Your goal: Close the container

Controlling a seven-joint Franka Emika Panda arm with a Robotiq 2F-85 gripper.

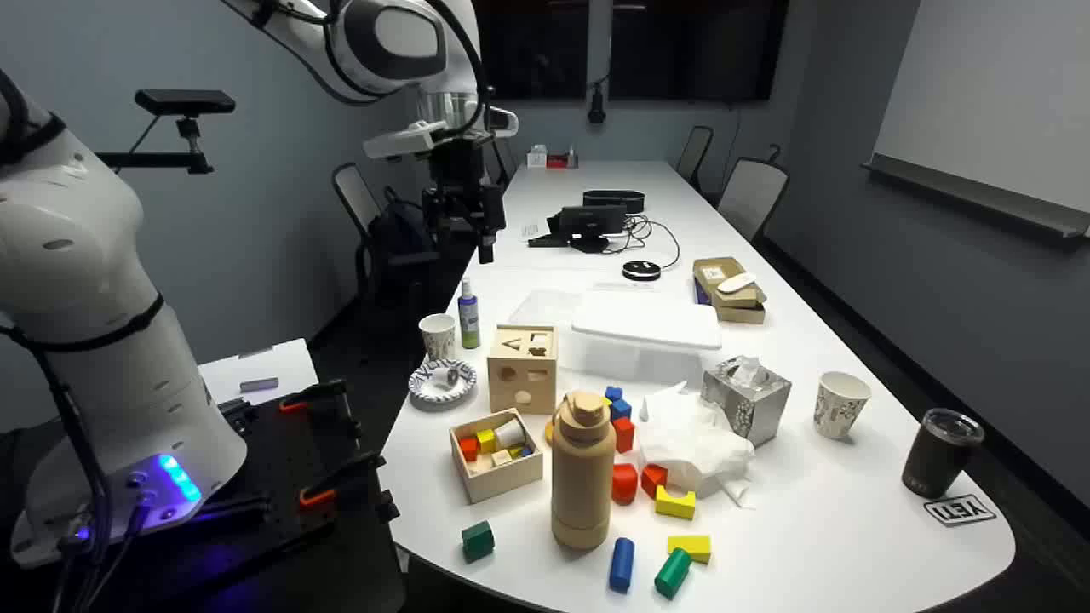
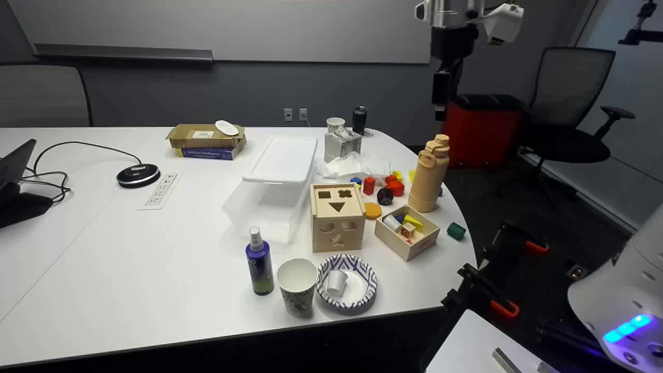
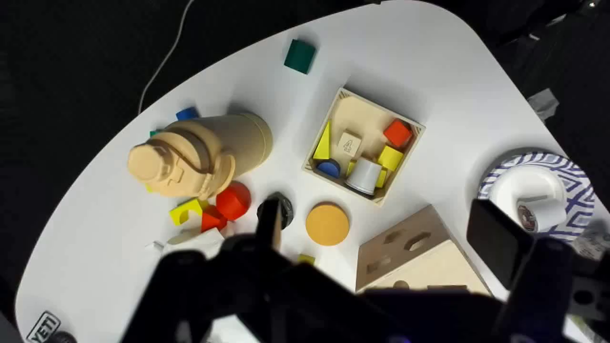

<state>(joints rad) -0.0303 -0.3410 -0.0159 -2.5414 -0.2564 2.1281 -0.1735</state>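
The container [image 1: 630, 362] is a low, translucent white box on the table; it also shows in an exterior view [image 2: 264, 215]. Its flat white lid [image 1: 647, 319] lies on top but is shifted out of line, and this shows in an exterior view [image 2: 285, 158] too. The lid covers one part of the box and leaves the end toward the spray bottle uncovered. My gripper [image 1: 464, 226] is open and empty, high above the table and apart from the container; it also shows in an exterior view [image 2: 442, 101] and the wrist view [image 3: 381, 226]. In the wrist view I cannot make out the container.
A tan wooden cube with holes [image 2: 337, 223] stands close beside the container. A spray bottle [image 2: 260, 267], paper cup [image 2: 296, 290] and patterned bowl [image 2: 370, 282] stand near it. A tissue box [image 1: 754, 404], crumpled tissue [image 1: 694, 438], tall tan bottle [image 1: 582, 477], block tray [image 1: 494, 481] and loose blocks surround it.
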